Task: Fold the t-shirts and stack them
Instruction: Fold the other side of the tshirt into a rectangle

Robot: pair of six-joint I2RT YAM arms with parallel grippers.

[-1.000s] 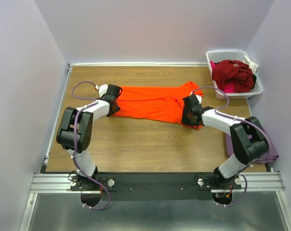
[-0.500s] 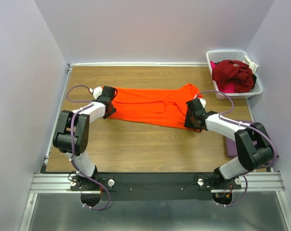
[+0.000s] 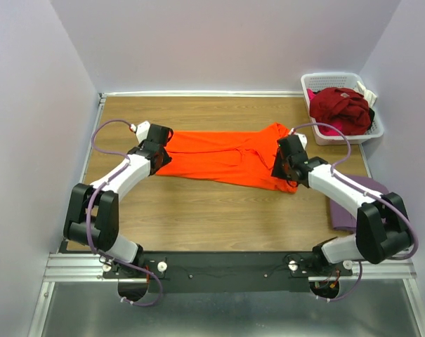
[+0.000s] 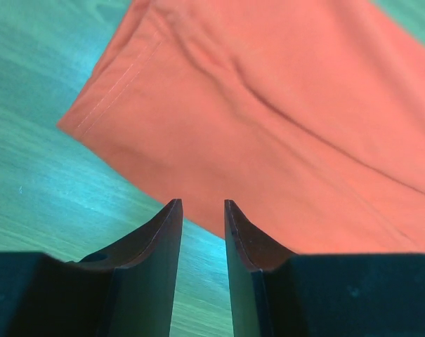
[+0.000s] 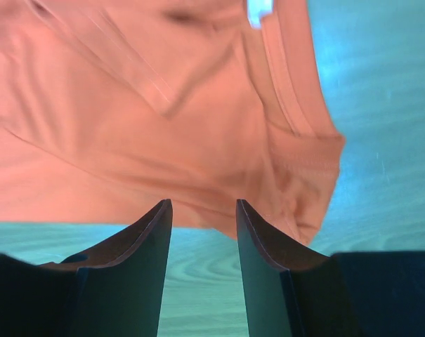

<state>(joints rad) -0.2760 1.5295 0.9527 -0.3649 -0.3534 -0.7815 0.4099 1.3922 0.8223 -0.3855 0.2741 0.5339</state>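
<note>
Left tool (image 4: 201,207) and right tool (image 5: 203,205) both rose over flat orange t-shirt (image 3: 226,154).

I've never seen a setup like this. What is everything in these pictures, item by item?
orange t-shirt: one, bright orange, spread flat across the middle of the table
dark red t-shirt: one, dark red, bunched on top in the basket
pink garment: one, pink, peeking out beneath the dark red one
purple t-shirt: one, mauve-purple, at the table's right edge, partly under the right arm
basket: one, white slatted plastic, far right corner
table: one, brown wood
left gripper: one, black fingers, open, at the orange shirt's left end
right gripper: one, black fingers, open, at its right end, near the collar
</note>
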